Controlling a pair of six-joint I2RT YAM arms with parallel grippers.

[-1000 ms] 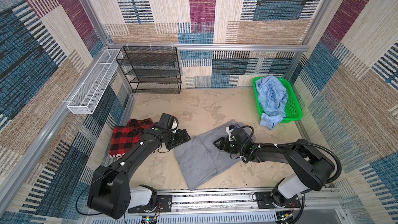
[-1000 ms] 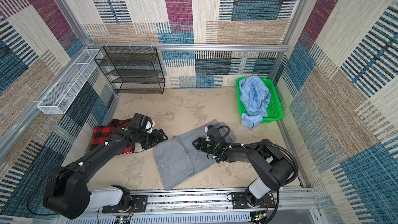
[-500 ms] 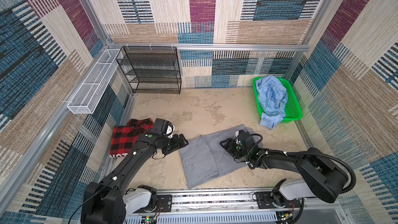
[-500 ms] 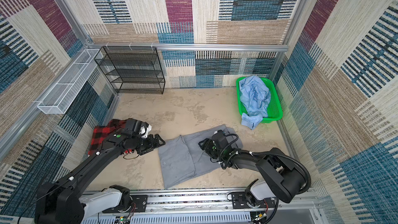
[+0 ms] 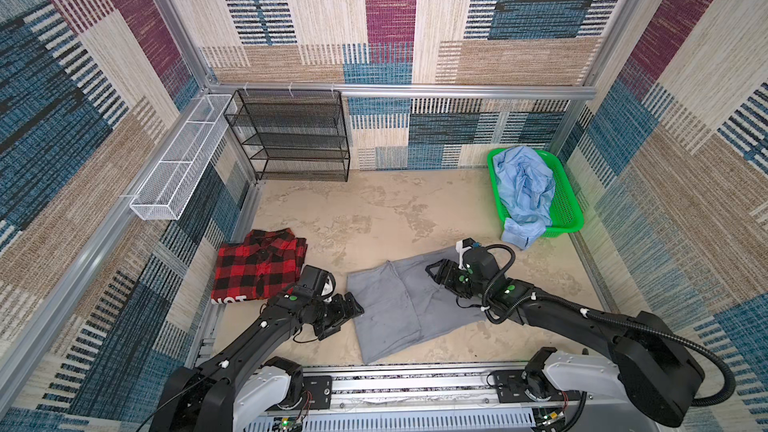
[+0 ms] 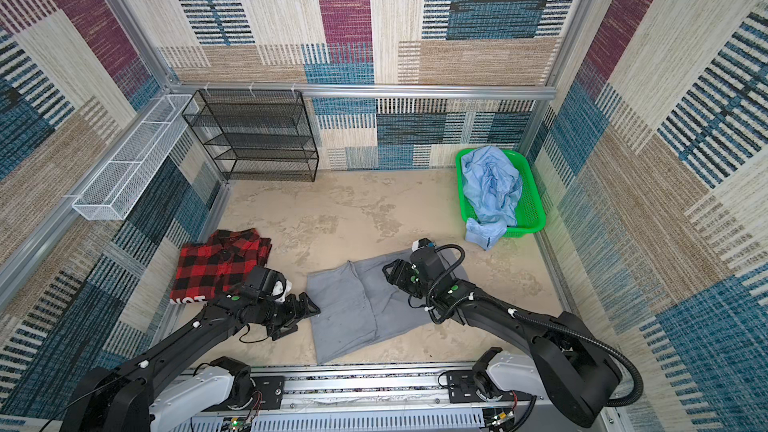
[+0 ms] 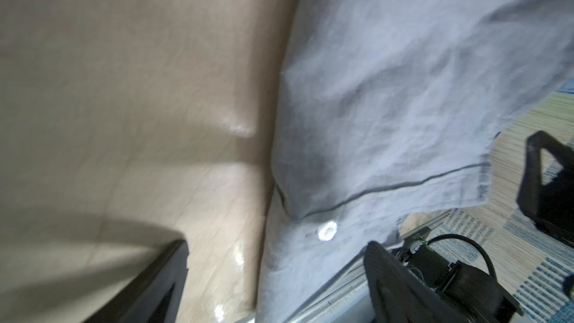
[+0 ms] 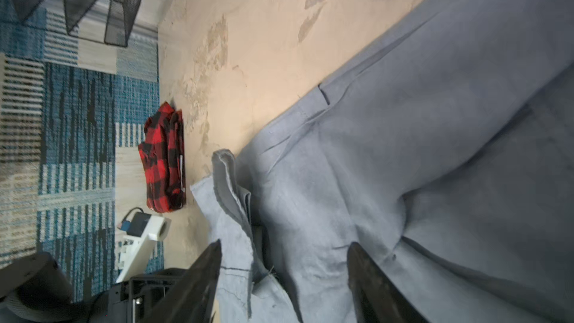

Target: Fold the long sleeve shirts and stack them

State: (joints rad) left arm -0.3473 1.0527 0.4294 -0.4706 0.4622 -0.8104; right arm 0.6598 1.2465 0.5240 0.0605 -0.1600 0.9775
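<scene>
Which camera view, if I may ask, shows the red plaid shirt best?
Both top views: the red plaid shirt lies folded, seen nearly whole from above. The right wrist view shows it small and edge-on; the left wrist view misses it.

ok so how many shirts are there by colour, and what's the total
grey shirt, spread flat on the table: 1
red-and-black plaid shirt, folded: 1
light blue shirt, crumpled in the green basket: 1
total: 3
</scene>
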